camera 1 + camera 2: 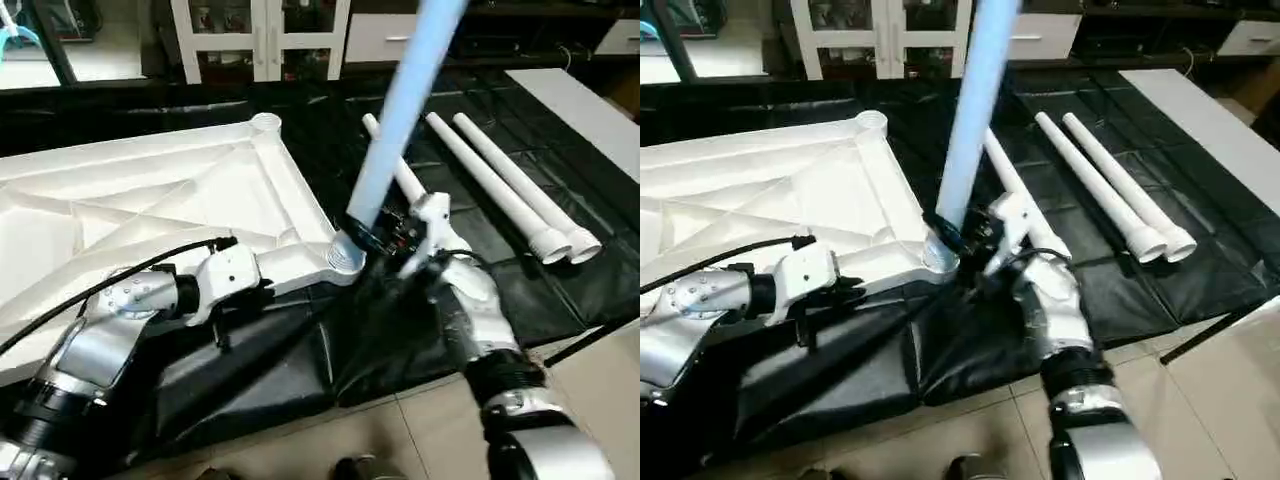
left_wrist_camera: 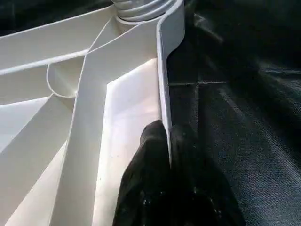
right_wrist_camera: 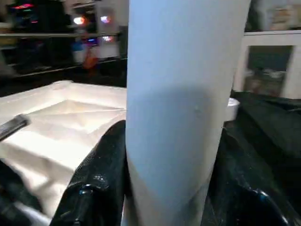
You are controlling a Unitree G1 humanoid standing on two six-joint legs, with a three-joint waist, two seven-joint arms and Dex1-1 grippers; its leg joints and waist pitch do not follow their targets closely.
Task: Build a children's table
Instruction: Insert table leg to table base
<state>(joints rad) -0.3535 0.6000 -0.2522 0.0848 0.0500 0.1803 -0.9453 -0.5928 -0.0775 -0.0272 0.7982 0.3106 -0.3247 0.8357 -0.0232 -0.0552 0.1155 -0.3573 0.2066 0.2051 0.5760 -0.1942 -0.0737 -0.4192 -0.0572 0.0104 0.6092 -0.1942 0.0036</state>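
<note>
Now first leg point(image 1: 400, 110) stands at corner socket point(image 1: 345, 255), right gripper point(image 1: 385, 235) clamped round it; left gripper point(image 2: 169, 141) pinches top's point(image 1: 150, 190) rim. You'd next seat it firmly.

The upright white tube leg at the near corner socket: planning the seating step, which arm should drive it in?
Right. The right pincer is shut around the upright white tube leg just above the near round corner socket. The left pincer clamps the white ribbed plastic tabletop's rim, steadying it.

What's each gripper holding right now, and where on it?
Left gripper pinches the tabletop by its edge rim near the corner socket. Right gripper clamps the upright leg near its lower end, at that socket.
</note>
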